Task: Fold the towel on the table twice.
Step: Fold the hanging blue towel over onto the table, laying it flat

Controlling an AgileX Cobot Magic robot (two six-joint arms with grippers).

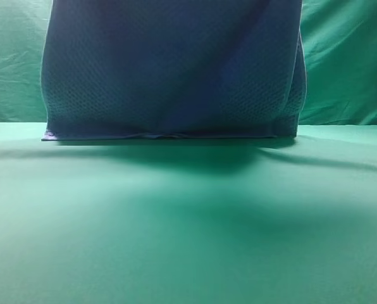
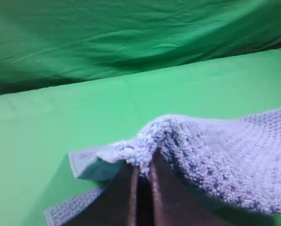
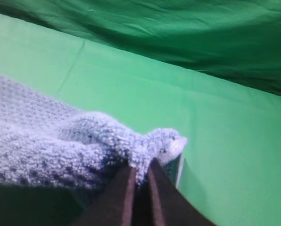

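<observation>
The blue-grey waffle-weave towel (image 1: 173, 69) hangs in the air across the upper part of the exterior view, its hemmed lower edge just above the far part of the green table (image 1: 188, 234). Neither gripper shows in that view. In the left wrist view my left gripper (image 2: 143, 172) is shut on a bunched edge of the towel (image 2: 211, 150). In the right wrist view my right gripper (image 3: 139, 170) is shut on another bunched edge of the towel (image 3: 60, 141). Both hold the cloth lifted above the table.
A wrinkled green backdrop curtain (image 1: 346, 63) hangs behind the table and also shows in the left wrist view (image 2: 131, 33) and the right wrist view (image 3: 192, 33). The towel casts a shadow on the table below it.
</observation>
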